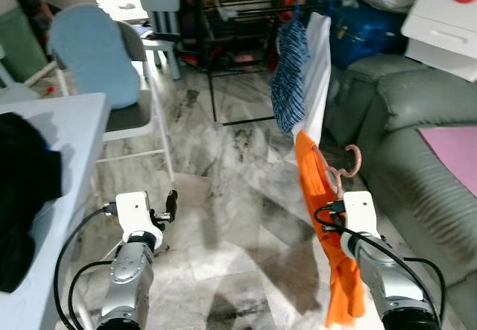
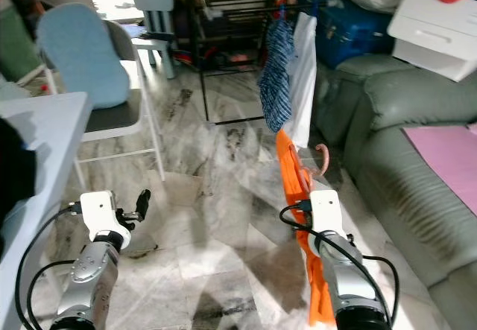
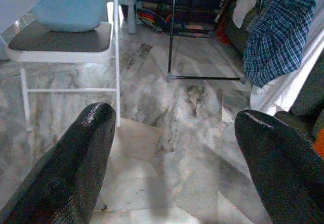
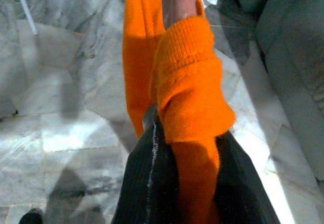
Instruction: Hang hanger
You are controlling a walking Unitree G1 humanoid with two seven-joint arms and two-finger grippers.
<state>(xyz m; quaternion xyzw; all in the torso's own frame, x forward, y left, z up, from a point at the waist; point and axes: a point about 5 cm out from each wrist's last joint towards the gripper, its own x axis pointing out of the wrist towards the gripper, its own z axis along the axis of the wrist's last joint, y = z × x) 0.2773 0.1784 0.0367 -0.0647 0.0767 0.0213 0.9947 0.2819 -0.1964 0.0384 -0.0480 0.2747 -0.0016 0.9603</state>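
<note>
An orange knitted garment (image 1: pixel 320 218) hangs on a pink hanger whose hook (image 1: pixel 351 163) curls up just above my right wrist. In the right wrist view my right gripper (image 4: pixel 190 143) is shut on the hanger and the orange cloth folded over it. A black drying rack (image 1: pixel 223 54) stands ahead, with a blue plaid garment (image 1: pixel 289 77) and a white one (image 1: pixel 317 77) hanging from it. The hanger is held low, short of the rack and below its rail. My left gripper (image 3: pixel 174 148) is open over the floor, holding nothing.
A white folding chair with a light blue cushion (image 1: pixel 97 54) stands front left, beside a white table (image 1: pixel 67 121) carrying black cloth (image 1: pixel 22 188). A grey-green sofa (image 1: pixel 417 121) lines the right side, with a pink sheet (image 1: pixel 455 151). Marble floor (image 1: pixel 223 196) lies between.
</note>
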